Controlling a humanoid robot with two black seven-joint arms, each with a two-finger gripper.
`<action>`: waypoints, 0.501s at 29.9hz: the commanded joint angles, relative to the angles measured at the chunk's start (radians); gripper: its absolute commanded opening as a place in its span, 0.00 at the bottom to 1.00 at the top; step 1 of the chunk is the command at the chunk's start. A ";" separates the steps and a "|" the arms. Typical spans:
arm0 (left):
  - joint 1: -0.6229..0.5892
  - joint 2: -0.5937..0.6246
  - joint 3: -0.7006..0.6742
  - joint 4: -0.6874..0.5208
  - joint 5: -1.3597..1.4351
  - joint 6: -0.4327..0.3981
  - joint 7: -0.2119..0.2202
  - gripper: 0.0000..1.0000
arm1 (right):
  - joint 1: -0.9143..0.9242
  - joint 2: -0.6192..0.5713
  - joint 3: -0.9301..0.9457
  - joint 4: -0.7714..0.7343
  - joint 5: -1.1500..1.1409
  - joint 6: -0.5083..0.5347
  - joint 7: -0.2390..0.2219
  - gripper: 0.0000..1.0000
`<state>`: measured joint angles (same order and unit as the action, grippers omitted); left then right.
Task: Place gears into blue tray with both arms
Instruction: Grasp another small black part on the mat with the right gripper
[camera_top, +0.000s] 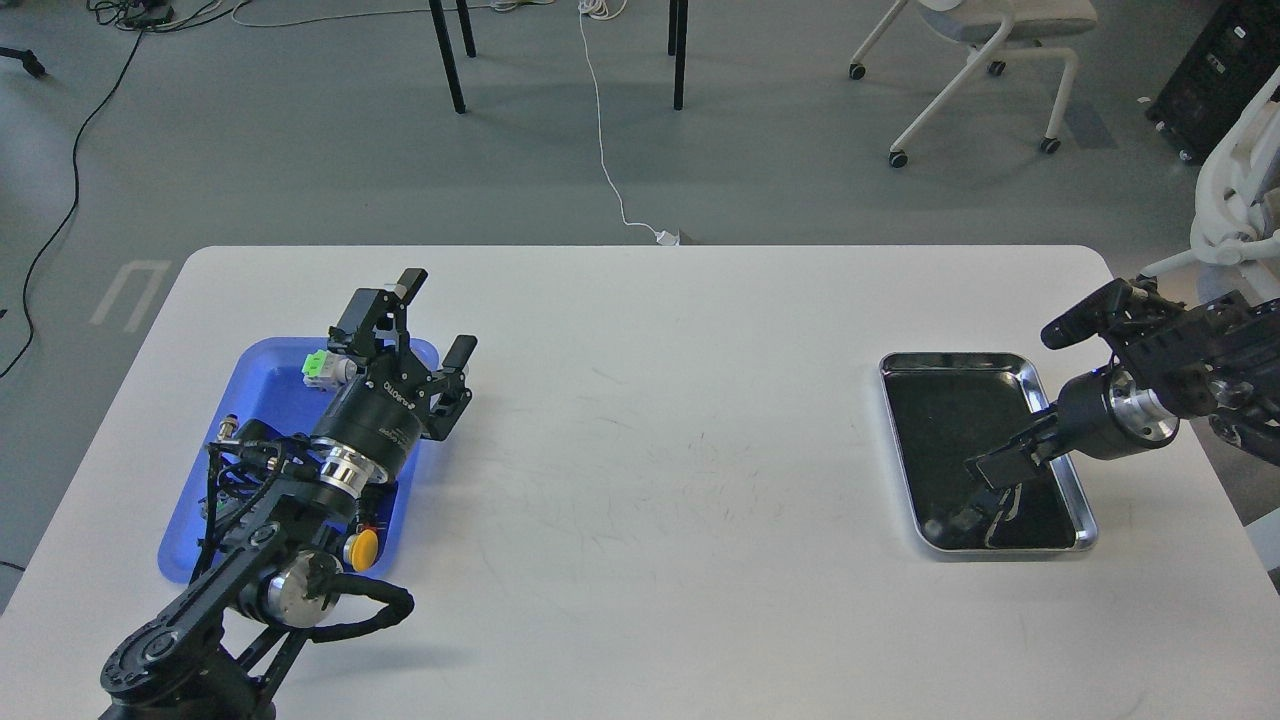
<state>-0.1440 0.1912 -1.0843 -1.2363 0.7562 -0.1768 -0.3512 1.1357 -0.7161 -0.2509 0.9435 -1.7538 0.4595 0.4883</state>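
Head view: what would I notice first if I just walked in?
Probably the bright blue tray on the table's left, with the left claw open above its far end. Next, the shiny silver tray on the right, where the right claw reaches down inside.

A white bench (700, 480) carries a silver metal tray with black lining (1070, 470) at its right side. Beyond it, on the grey floor (300, 130), stand black table legs (447, 55), a white cable (600, 130) and a white wheeled chair (975, 70)
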 joint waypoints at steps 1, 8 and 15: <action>0.001 -0.004 0.000 0.001 0.000 -0.001 0.000 0.98 | -0.005 0.018 -0.030 -0.020 0.002 -0.039 0.000 0.91; 0.001 -0.010 0.001 0.001 0.000 -0.001 0.000 0.98 | -0.013 0.035 -0.042 -0.038 0.004 -0.055 0.000 0.74; 0.001 -0.009 0.000 0.001 0.000 -0.019 0.000 0.98 | -0.020 0.041 -0.042 -0.045 0.004 -0.056 0.000 0.61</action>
<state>-0.1427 0.1818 -1.0834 -1.2348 0.7562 -0.1825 -0.3513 1.1174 -0.6754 -0.2931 0.9025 -1.7501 0.4037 0.4888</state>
